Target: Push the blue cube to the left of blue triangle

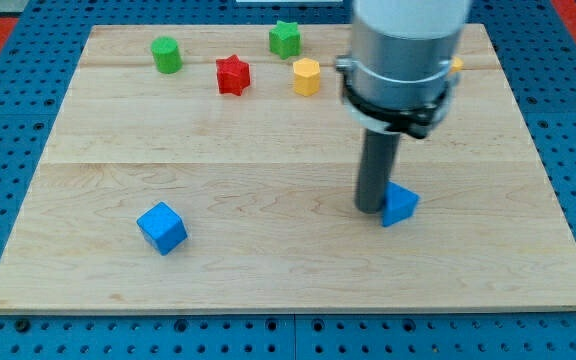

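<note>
The blue cube (162, 227) sits on the wooden board (268, 260) at the view's lower left. The blue triangle (401, 205) lies right of centre, lower half of the board. My tip (370, 208) rests on the board right against the triangle's left side, far to the right of the cube. The rod and the arm's grey body rise above it and hide part of the board behind.
Along the view's top edge stand a green cylinder (166, 54), a red star (233, 75), a green star (285, 39) and a yellow hexagonal block (307, 76). A sliver of another yellow block (456, 64) shows behind the arm. A blue perforated table surrounds the board.
</note>
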`<move>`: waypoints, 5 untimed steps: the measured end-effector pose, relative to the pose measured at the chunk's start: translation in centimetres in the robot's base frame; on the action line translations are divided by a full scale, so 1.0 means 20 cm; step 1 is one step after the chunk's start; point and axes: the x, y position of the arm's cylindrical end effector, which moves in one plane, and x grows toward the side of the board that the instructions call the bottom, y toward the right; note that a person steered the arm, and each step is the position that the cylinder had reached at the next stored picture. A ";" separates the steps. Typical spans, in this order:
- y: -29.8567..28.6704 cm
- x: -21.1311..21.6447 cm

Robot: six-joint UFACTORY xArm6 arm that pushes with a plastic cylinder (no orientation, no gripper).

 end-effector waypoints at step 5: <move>-0.82 0.52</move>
